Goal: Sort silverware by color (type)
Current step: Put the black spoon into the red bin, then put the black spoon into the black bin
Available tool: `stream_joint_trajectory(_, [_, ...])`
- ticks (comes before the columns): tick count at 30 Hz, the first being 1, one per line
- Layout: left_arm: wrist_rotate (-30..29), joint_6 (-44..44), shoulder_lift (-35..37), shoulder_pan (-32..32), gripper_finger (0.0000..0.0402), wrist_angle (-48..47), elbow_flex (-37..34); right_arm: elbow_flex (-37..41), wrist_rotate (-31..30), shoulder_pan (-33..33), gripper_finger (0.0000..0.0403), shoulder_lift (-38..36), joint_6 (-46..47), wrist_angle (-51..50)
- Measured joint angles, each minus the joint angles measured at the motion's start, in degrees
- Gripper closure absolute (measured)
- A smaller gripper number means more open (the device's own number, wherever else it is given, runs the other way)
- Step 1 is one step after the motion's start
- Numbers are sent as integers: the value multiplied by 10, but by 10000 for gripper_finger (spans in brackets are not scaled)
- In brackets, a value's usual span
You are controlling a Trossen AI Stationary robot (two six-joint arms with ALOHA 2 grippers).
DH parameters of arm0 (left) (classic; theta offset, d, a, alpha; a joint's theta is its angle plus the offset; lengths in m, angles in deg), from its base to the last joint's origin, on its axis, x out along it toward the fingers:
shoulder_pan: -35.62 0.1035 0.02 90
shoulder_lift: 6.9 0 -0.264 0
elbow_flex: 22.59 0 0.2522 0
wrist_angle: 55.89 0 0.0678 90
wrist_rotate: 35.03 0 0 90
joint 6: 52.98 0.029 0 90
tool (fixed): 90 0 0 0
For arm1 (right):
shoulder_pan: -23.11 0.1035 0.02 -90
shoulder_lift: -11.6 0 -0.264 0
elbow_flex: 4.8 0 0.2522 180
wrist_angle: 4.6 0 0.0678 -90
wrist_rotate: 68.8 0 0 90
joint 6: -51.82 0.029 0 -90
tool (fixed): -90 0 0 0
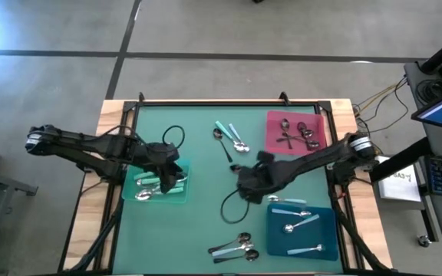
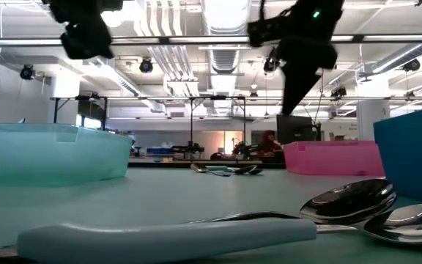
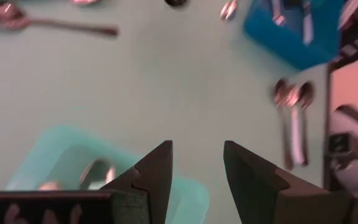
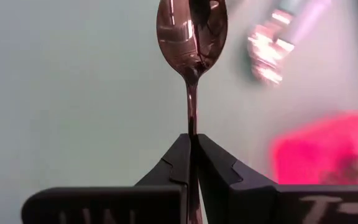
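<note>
Dark metal spoon (image 4: 192,37) clamped by its handle in right gripper (image 4: 193,163), above table centre, at seven o'clock from pink tray (image 1: 278,142). Left gripper (image 3: 197,169) spread, holding nothing, over teal tray (image 1: 176,195), nine o'clock side.

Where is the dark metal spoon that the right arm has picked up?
The dark metal spoon is pinched between the right gripper fingers, above the table's middle in the high view, left of the pink tray and the blue tray.
</note>
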Motion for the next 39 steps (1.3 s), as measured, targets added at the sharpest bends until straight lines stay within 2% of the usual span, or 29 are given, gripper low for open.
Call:
stream_joint_trajectory(6, [0,33,-42,-16,274,97,0,20,-78,-51,394,-77,51,-149])
stream_joint_trajectory(10, [0,63,-93,-19,274,182,0,60,-100,-117,394,-132,51,-161])
stream_joint_trajectory(15, [7,108,-166,-19,274,267,0,128,-123,-230,394,-165,16,-155])
stream_joint_trajectory(19, [45,139,-217,-15,274,265,5,182,-123,-315,391,-179,-33,-105])
stream_joint_trajectory(22, [59,159,-252,-15,274,263,22,210,-105,-354,380,-182,-69,-73])
stream_joint_trajectory(25, [102,191,-289,-14,274,261,47,227,-82,-374,377,-181,-99,-46])
stream_joint_trajectory(29, [191,224,-339,-13,274,234,92,243,-47,-377,375,-179,-138,3])
stream_joint_trajectory(31, [206,248,-366,-14,274,198,120,246,-34,-378,375,-179,-154,15])
stream_joint_trajectory(33, [185,279,-389,-13,274,140,151,246,-29,-377,374,-179,-159,15])
stream_joint_trajectory(36, [89,336,-421,-3,274,43,197,246,-29,-377,374,-180,-159,15])
stream_joint_trajectory(38, [39,358,-439,12,274,9,218,244,-29,-377,374,-180,-158,16])
stream_joint_trajectory(39, [36,359,-445,22,274,11,224,243,-29,-378,374,-180,-155,19])
